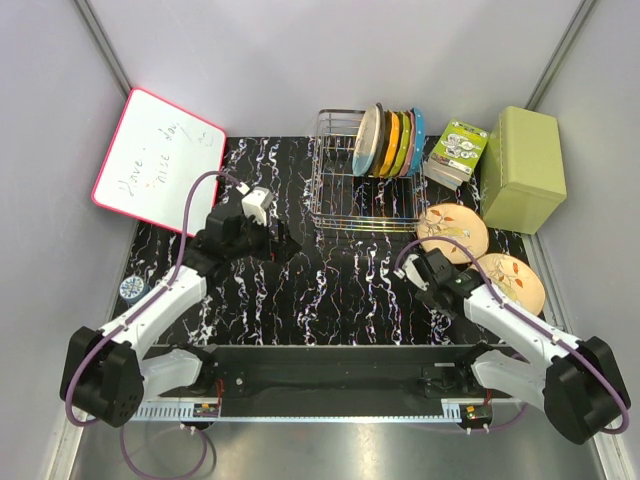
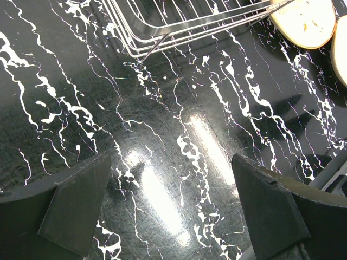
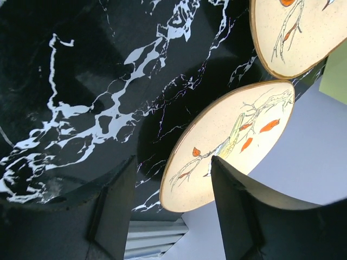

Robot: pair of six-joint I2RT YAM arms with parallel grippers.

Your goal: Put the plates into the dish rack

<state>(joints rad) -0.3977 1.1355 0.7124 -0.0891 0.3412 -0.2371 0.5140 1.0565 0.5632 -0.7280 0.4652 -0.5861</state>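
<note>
The silver wire dish rack (image 1: 345, 190) stands at the back middle; its near corner shows in the left wrist view (image 2: 162, 27). A cream and light-blue plate (image 1: 367, 140) stands upright in its right end, with orange, green and blue plates behind it. Two peach-tan plates with leaf sprigs lie flat at the right, one farther (image 1: 453, 232) and one nearer (image 1: 512, 282). Both show in the right wrist view, farther (image 3: 293, 32) and nearer (image 3: 233, 141). My right gripper (image 1: 418, 266) (image 3: 173, 162) is open and empty at the nearer plate's rim. My left gripper (image 1: 285, 242) (image 2: 172, 162) is open and empty over bare table, left of the rack.
A pink-framed whiteboard (image 1: 160, 160) leans at the back left. An olive-green box (image 1: 522, 168) and a green patterned packet (image 1: 458, 150) stand right of the rack. The nearer peach plate lies close to the table's right edge. Grey walls enclose the table.
</note>
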